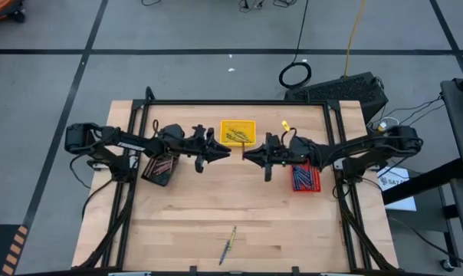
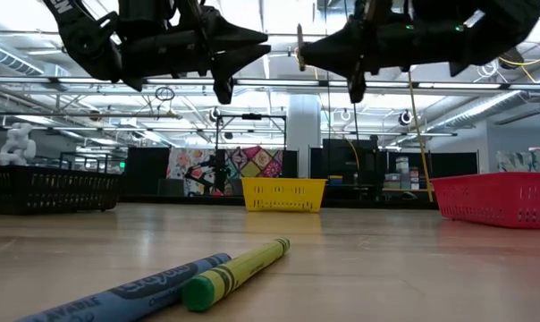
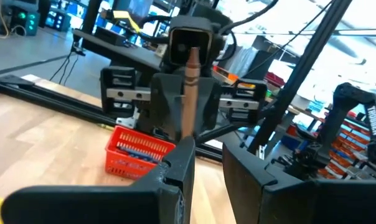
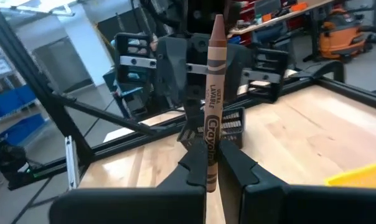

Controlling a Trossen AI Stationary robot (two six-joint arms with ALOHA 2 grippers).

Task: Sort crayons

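Right hand is clamped shut on a brown crayon, holding it above the middle of the table with its tip pointing up. Left hand faces it from just beside, its fingers parted but short of the crayon, not touching it. Both hands hang well above the wood.

Behind them, near the far edge, sits a yellow tray holding yellow crayons. Under the right arm lies a red tray with blue crayons in it. Under the left arm lies a black tray holding brownish crayons.

Near the front edge of the table, well apart from both hands and all three trays, two loose crayons lie side by side and touching: a blue crayon and a yellow-green crayon.

Beyond the table, a black frame rail runs along the sides, and cables trail over the grey floor.
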